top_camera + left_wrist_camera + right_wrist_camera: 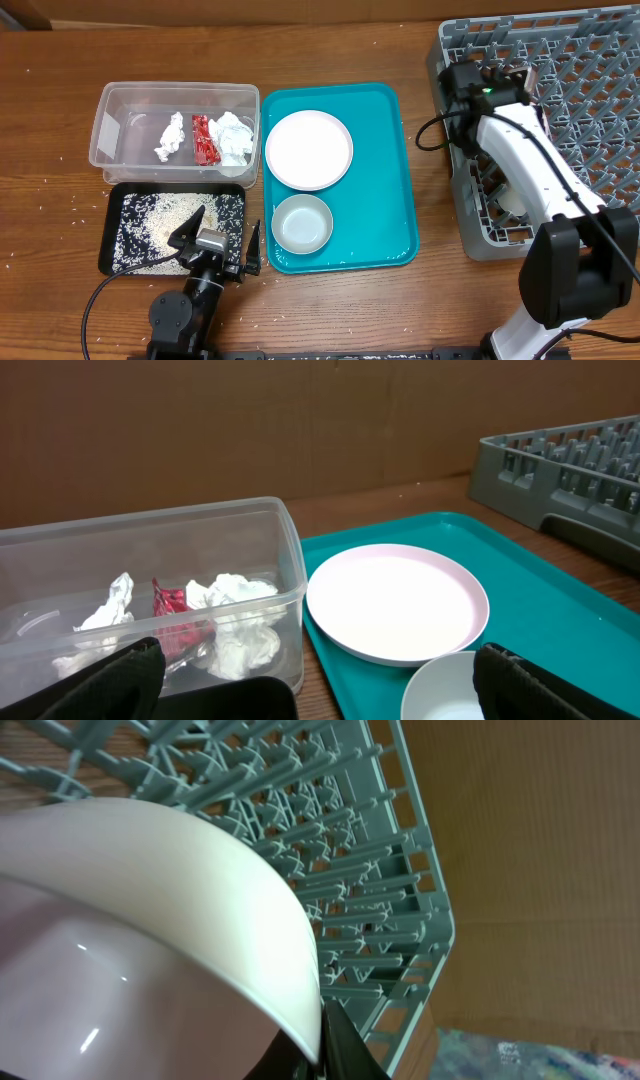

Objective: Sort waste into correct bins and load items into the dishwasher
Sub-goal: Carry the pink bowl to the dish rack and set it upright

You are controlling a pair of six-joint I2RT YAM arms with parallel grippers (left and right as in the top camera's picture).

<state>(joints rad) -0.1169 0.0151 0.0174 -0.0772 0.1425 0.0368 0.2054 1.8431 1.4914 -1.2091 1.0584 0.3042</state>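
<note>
The clear tub (120, 100) holds two white tissue wads (232, 137) and the red wrapper (204, 138); it also shows in the left wrist view (150, 530). The black tray (125, 258) holds rice grains (160, 222). The white plate (308, 149) and the grey-green bowl (301, 223) sit on the teal tray (385, 190). My left gripper (222, 233) is open and empty at the black tray's front right corner. My right gripper (322, 1055) is shut on the rim of the white-pinkish bowl (150, 920) over the grey dish rack (590, 60). The chopsticks are out of view.
Loose rice grains lie scattered on the wooden table (50, 190) around the tub and black tray. The right arm (530, 160) stretches across the rack's left side. A brown wall stands behind the table (250, 420).
</note>
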